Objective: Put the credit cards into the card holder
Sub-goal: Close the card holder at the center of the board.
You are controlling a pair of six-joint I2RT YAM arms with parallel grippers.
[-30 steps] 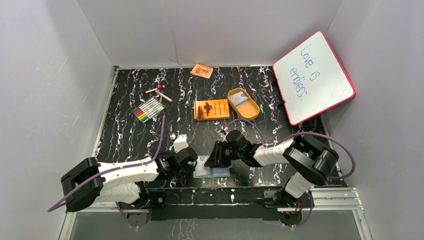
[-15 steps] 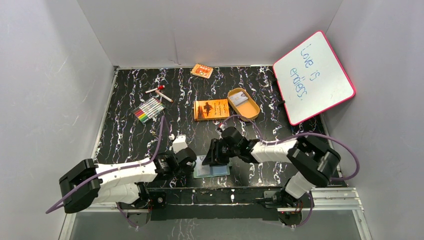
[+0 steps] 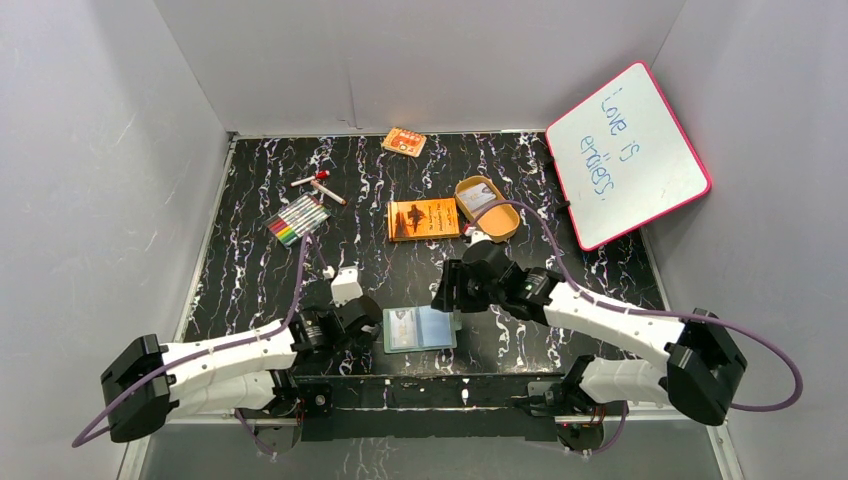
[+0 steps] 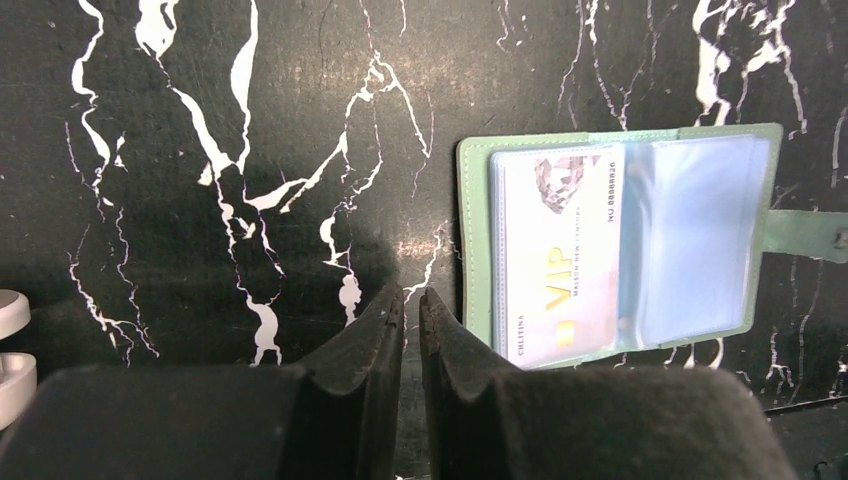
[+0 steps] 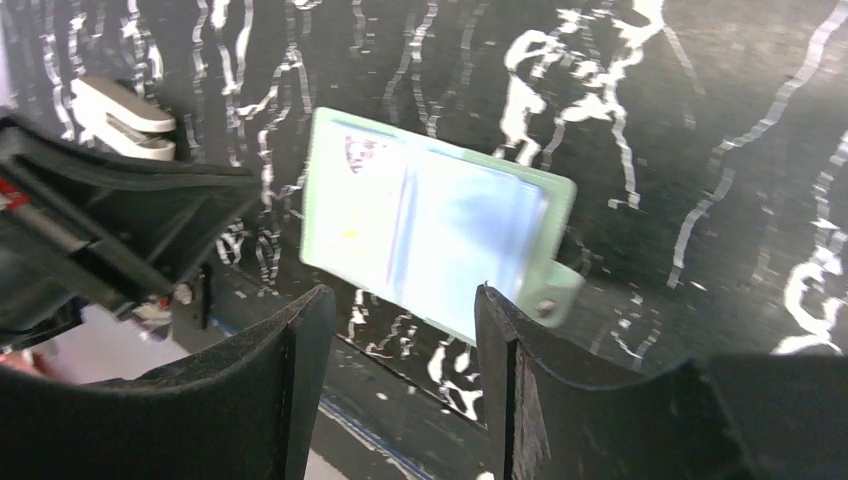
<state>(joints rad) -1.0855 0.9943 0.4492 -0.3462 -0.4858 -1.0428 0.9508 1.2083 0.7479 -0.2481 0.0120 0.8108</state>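
Moved since a second ago: both my arms have pulled off the card holder (image 3: pixel 420 328). The right arm has swung up-table and stretched out, and the left has slid back toward its base, so the holder is now uncovered.
Right gripper (image 5: pixel 402 296): jaws spread wide with nothing between them, hanging by the holder's far right corner and not touching it.
Left gripper (image 4: pixel 410 296): fingers nearly together with only a thin slit, gripping nothing, tips just beside the holder's left edge.
Card holder: lies open and flat on the marbled table (image 3: pixel 250 290) near the front edge, between my two grippers, snap tab pointing right.
Card (image 4: pixel 555 255): a VIP card sits in the left clear pocket. The right pocket looks pale blue, and I cannot tell its contents.
Behind: orange book (image 3: pixel 423 219) and tan tin (image 3: pixel 487 207), well apart from the holder.
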